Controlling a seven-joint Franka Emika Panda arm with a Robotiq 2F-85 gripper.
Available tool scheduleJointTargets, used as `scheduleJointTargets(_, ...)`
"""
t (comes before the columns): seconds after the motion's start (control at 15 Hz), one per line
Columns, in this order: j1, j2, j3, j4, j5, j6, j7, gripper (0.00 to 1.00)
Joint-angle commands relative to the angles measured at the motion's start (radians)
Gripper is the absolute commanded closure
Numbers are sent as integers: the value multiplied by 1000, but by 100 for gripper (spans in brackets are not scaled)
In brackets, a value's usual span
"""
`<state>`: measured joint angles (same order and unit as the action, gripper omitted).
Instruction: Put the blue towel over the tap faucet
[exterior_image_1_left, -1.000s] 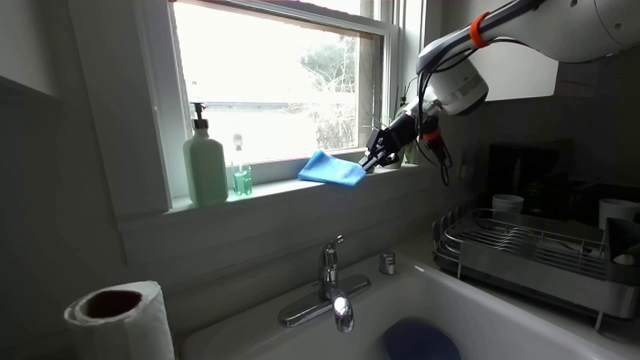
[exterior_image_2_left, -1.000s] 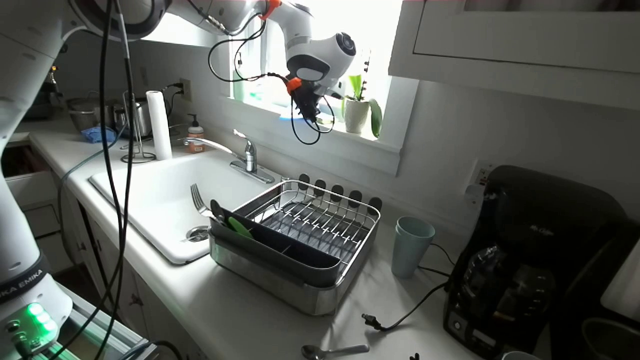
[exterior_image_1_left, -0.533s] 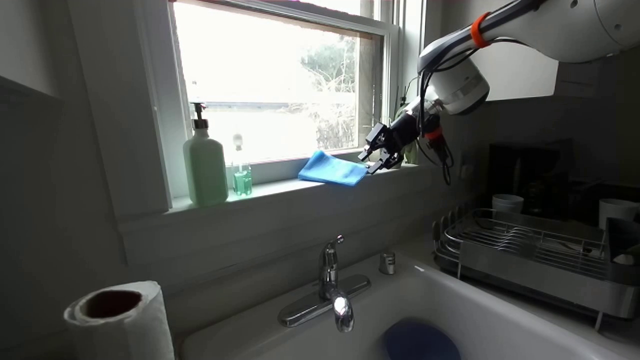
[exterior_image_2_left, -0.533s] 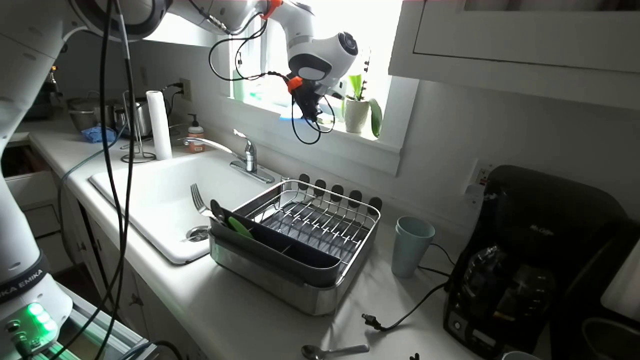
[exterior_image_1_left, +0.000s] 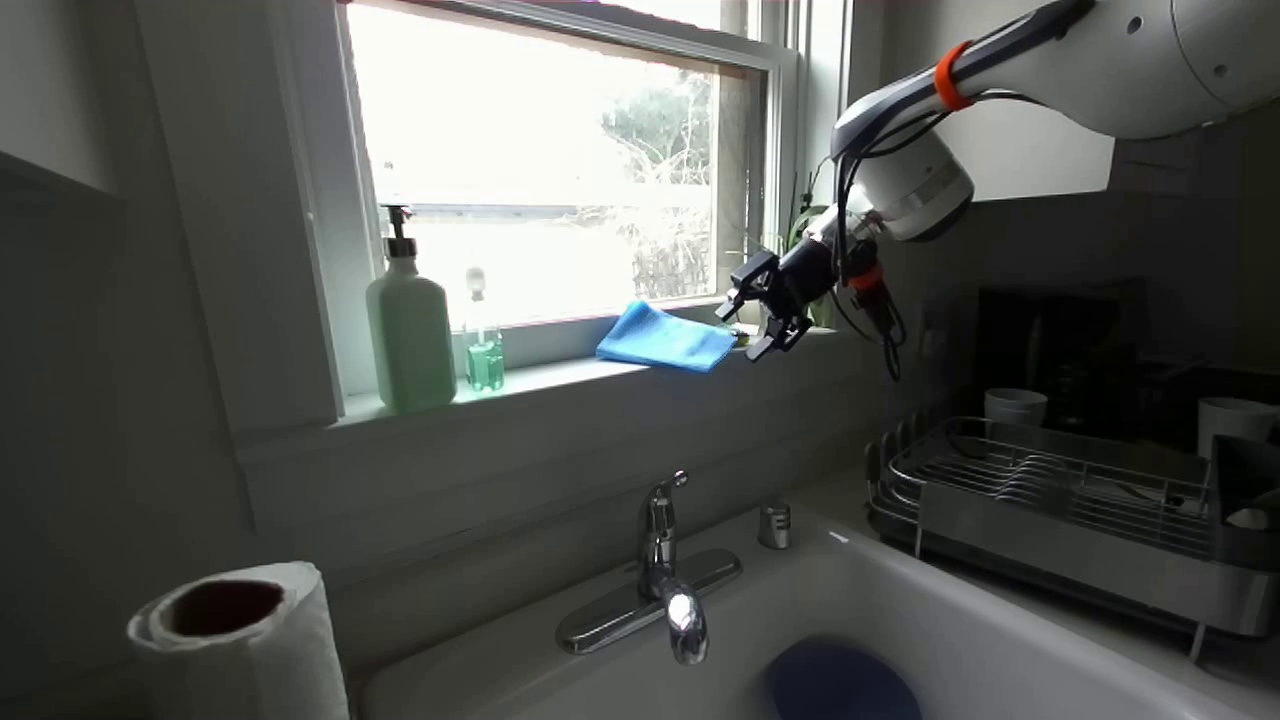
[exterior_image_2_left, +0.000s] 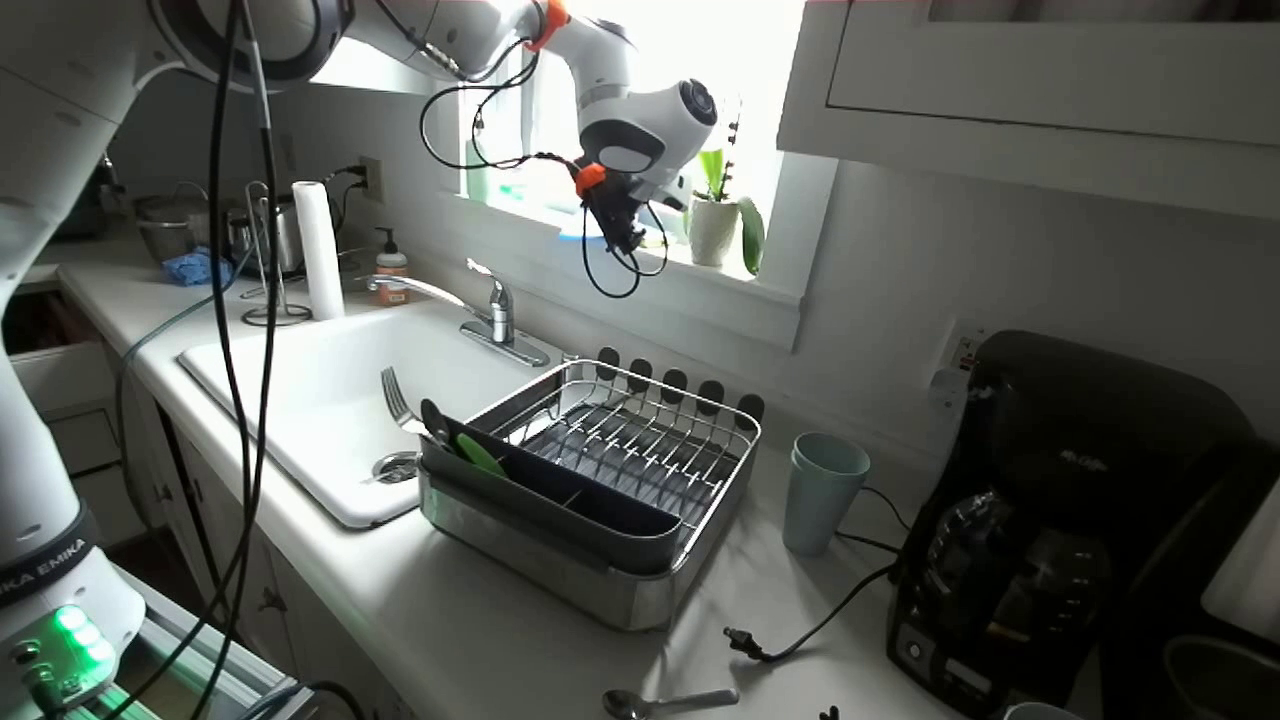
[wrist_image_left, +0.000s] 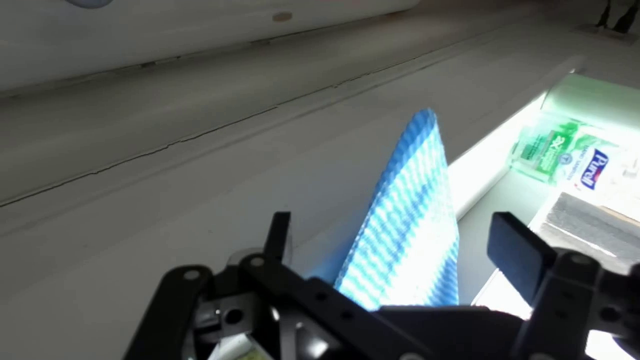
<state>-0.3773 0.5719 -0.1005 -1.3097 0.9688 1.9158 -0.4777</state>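
Wrist view is showing the pincer (wrist_image_left: 392, 230) spread wide, pinching nothing, while the blue towel (wrist_image_left: 412, 245) is lying on the windowsill (exterior_image_1_left: 550, 377), partly jutting past its front. The tap faucet (exterior_image_1_left: 657, 550) is standing below that windowsill. Grasping is seemingly coming due; doing it well is probably calling for reaching deeper over the towel, clearing the windowsill, then lifting before descending.

- Free room over tap faucet (exterior_image_1_left: 657, 535), below sill (exterior_image_1_left: 560, 376).
- Wrist view: gaps either side of blue towel (wrist_image_left: 410, 225), between spread jaws of gripper (wrist_image_left: 392, 240).
- Walled off behind sill by window (exterior_image_1_left: 530, 150).
- Blocked along sill by pump bottle (exterior_image_1_left: 412, 330) one way, potted plant (exterior_image_2_left: 714, 230) other.
- Hemmed beside sink (exterior_image_1_left: 900, 590) by dish rack (exterior_image_1_left: 1060, 540).
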Motion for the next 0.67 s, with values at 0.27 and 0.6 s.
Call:
scheduleJointTargets(0.27,-20,43,19,71,4,-18,8,46)
scheduleJointTargets(0.6,-21,44,19,81,0,-18,6,81)
